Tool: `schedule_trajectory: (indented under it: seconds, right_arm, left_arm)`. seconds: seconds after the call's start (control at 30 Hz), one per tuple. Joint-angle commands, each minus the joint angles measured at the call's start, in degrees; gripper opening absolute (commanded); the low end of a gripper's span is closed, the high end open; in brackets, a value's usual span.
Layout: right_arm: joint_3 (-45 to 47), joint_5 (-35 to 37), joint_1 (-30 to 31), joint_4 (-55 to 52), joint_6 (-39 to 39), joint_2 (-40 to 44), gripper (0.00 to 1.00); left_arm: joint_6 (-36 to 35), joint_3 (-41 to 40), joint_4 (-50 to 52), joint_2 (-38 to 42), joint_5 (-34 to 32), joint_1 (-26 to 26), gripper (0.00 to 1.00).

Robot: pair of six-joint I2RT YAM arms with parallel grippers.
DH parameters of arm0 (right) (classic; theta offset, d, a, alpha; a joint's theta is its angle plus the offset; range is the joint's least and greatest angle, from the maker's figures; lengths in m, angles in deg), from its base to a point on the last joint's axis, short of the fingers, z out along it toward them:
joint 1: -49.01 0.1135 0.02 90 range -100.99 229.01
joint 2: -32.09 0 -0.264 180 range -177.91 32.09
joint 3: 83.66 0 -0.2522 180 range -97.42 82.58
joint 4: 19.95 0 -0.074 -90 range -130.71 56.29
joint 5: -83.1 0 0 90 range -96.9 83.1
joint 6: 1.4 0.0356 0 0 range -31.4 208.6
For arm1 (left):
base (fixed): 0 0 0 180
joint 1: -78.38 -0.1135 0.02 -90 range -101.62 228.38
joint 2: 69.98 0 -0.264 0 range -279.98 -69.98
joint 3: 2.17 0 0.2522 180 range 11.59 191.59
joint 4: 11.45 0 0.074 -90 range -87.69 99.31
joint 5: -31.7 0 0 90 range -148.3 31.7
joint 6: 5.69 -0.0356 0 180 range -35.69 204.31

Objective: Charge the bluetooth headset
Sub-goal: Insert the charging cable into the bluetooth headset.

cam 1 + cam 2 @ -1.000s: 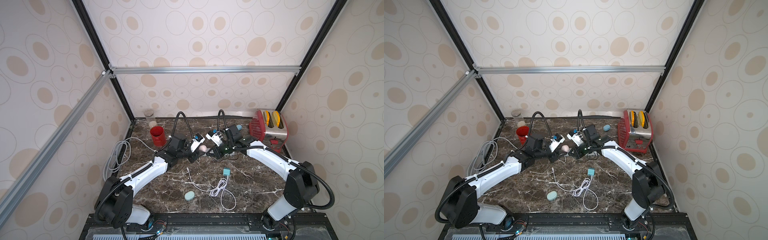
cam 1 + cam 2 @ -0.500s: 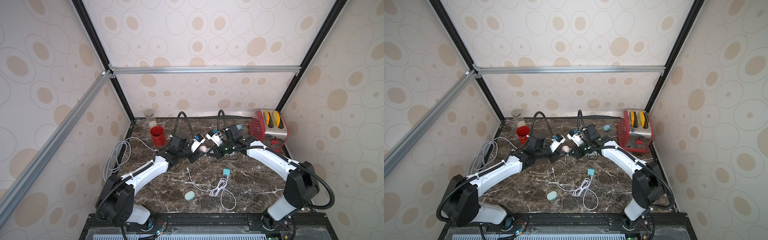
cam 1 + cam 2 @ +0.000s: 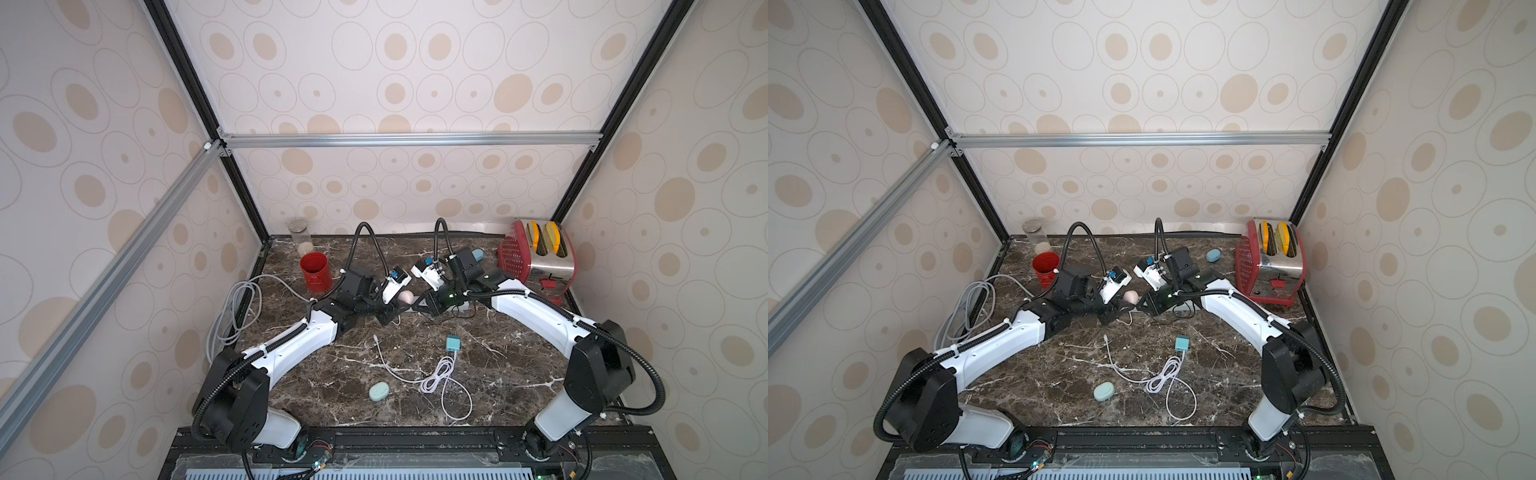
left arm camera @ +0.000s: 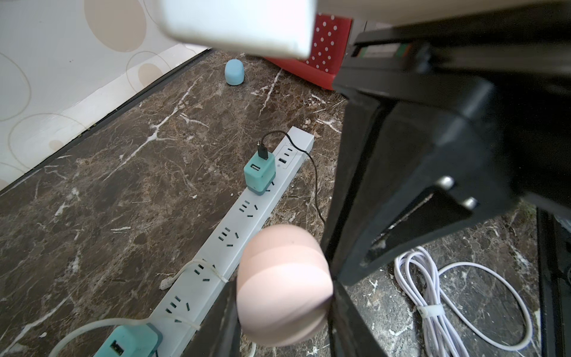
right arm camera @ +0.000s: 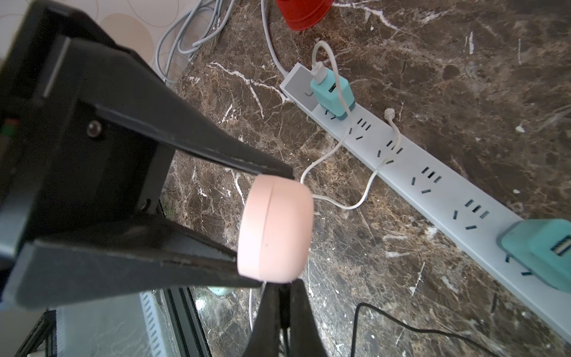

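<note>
Pink rounded earbud case [image 5: 278,235] hangs clamped between the left gripper's [image 5: 269,225] jaws, above the long white power strip [image 5: 432,182] near the marble desk's [image 3: 332,374] rear middle. The right gripper's [image 5: 279,312] jaws are pressed together, tips right beside the case.

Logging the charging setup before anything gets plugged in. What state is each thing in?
pink earbud case: lid closed, held aloft
left gripper: shut on that case
right gripper: shut, tips by the case
charger with black cable: plugged into the power strip
charger with white cable: plugged in, cable's far end loose
third charger: unplugged, lying apart from the strip
</note>
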State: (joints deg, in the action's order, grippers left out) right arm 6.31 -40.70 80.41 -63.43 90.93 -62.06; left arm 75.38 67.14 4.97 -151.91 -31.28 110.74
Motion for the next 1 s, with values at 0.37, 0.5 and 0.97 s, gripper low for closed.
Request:
schedule_trajectory:
  seconds: [0.37, 0.5, 0.97]
  right_arm:
    - [-2.83, 1.11, -0.35, 6.86, 4.71, -1.56, 0.0]
    - [-3.5, 1.86, -0.31, 7.92, 4.96, -1.78, 0.0]
    - [0.67, 1.82, -0.91, 5.32, 1.65, 1.07, 0.08]
  left_arm:
    - [-1.45, 3.68, 0.95, -1.82, 10.7, 1.56, 0.16]
    - [-1.44, 3.95, 0.96, -2.35, 12.45, 1.89, 0.15]
    - [5.81, 8.0, 4.1, -2.83, -8.0, 1.49, 0.1]
